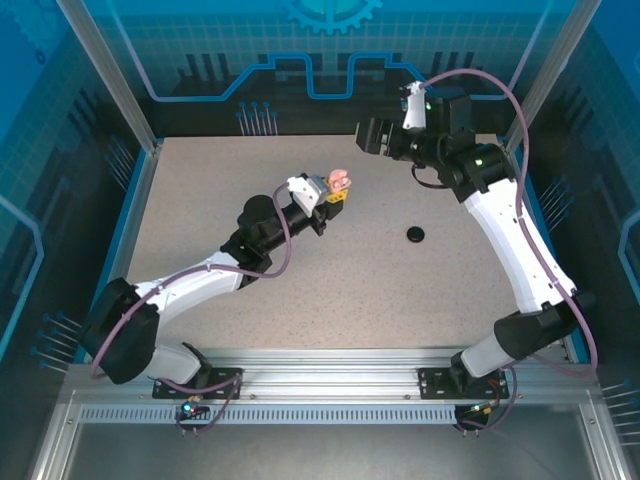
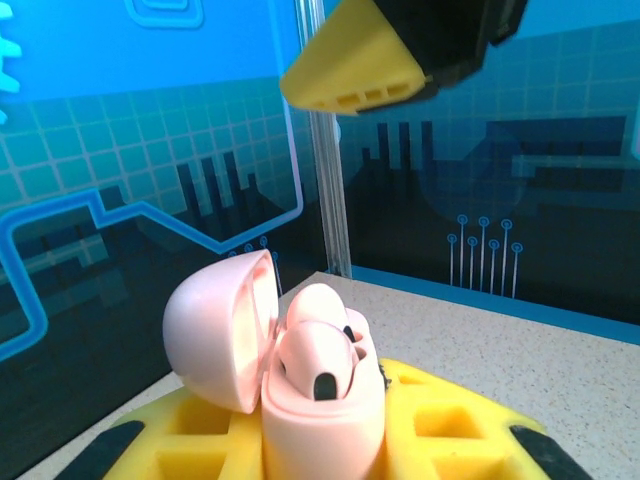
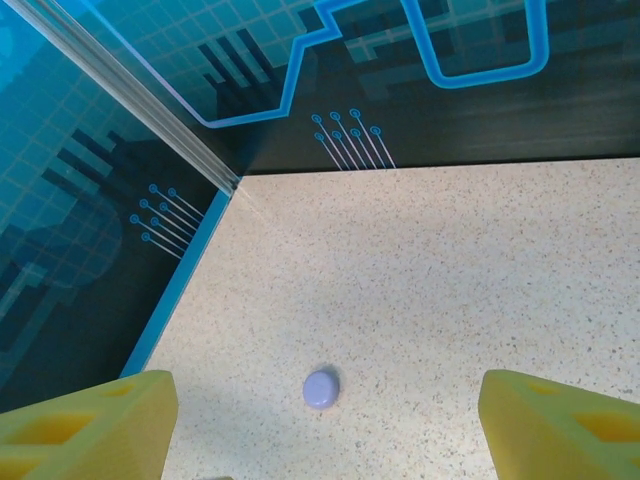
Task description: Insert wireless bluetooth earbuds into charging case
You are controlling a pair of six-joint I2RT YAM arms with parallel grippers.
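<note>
Left gripper (image 1: 335,192) clamped on open pink case (image 2: 325,430) mid-table; pink earbuds (image 2: 315,345) apparently seated inside, lid tipped back; right gripper (image 3: 322,425) spread wide, angled toward small lilac round piece (image 3: 321,388) on table; right arm nearer it.

Left fingers (image 2: 350,70) yellow. Pink case (image 2: 325,425) pale all over; earbud (image 2: 318,355) inside pink, black tip. Surface (image 3: 450,280) beige, dark-speckled. Lilac case (image 3: 321,388) plain. Walls (image 3: 80,130) blue, grid and circuit lines.
</note>
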